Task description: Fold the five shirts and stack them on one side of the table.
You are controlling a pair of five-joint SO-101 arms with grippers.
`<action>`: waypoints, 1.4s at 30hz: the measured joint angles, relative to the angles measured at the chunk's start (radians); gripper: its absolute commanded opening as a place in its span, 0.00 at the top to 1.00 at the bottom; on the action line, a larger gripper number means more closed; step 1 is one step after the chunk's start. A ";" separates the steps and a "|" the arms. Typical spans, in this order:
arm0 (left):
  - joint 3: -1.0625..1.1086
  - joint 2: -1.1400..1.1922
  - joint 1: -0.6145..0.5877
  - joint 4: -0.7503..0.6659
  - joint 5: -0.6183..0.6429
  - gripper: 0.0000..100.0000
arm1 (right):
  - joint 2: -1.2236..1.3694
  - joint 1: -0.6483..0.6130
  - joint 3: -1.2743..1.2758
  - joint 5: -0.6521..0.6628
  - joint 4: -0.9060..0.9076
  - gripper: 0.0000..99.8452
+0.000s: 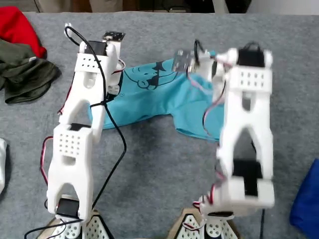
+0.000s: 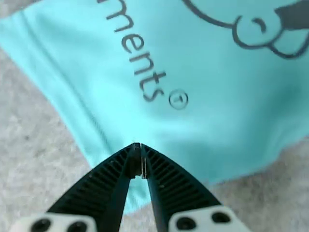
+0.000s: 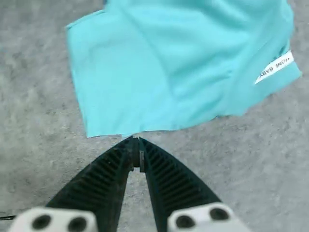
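Turquoise shirt (image 1: pixel 149 99) lies folded in half lengthwise on the grey felt cover (image 1: pixel 159 169) of the table, and I take this shirt as my landmark. It has a black drawing and letters (image 2: pixel 145 63) on the half nearer to the left arm (image 1: pixel 79 124), and a small white label (image 3: pixel 277 65) at one edge on the other half. The left arm stands over the printed half of the shirt. Its claw, the left gripper (image 2: pixel 138 147), has both ribbed black fingers (image 2: pixel 174 183) pressed together at the tips, above the cloth close to the hem; I cannot tell if some cloth is caught between them. The right arm (image 1: pixel 246 114) stands over the opposite end of the shirt. The right gripper (image 3: pixel 136 141) also has its fingers (image 3: pixel 169 183) closed tip to tip, and the tips are just beside the shirt's edge, over the grey felt and not on the cloth. Well apart from the shirt, beyond its left end and towards the far corner of the table, a red garment (image 1: pixel 17 27) lies crumpled, and a dark green garment (image 1: pixel 25 72) touches it on the near side. Well apart from the shirt's right end, at the near edge of the table, a blue garment (image 1: pixel 306 199) is partly visible.
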 measured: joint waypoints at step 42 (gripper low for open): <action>1.554 -1.289 0.000 -0.376 0.000 0.98 | 0.028 0.009 0.666 0.121 -0.555 0.90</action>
